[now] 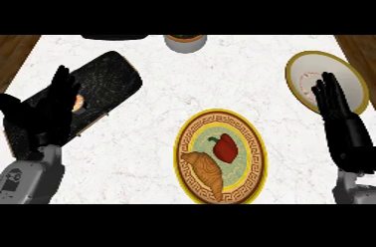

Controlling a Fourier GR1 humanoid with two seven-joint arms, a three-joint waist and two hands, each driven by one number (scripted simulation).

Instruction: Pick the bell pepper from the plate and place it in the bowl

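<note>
**Mara:** Head view looks steeply down on a white marble counter (pixel 169 91). Where is the bell pepper?

**Jon:** The red bell pepper (pixel 226 147) lies on the patterned plate (pixel 253 136), the gold-rimmed one low in the middle of the counter. It sits in the upper right part of the plate's pale centre, green stem pointing up and left.

**Mara:** Anything with it?

**Jon:** A croissant (pixel 205 172) lies on the same plate, below and left of the pepper, just beside it.

**Mara:** And the bowl?

**Jon:** The white bowl with a yellow rim (pixel 305 66) stands near the counter's right edge, up and right of the plate, well apart from it.

**Mara:** The hands?

**Jon:** The right hand (pixel 345 126) shows at the right, fingers straight and pointing up, holding nothing. It overlaps the bowl's lower right rim in this view; I cannot tell whether it touches it. The left hand (pixel 51 111) shows at the left, also flat, fingers up, holding nothing, over a black tray (pixel 110 76) that lies slantwise. A small orange thing (pixel 78 102) peeks out beside its fingers; I cannot tell what it is.

**Mara:** Anything else?

**Jon:** A grey round container (pixel 185 43) stands at the counter's far edge, partly cut off.
</note>
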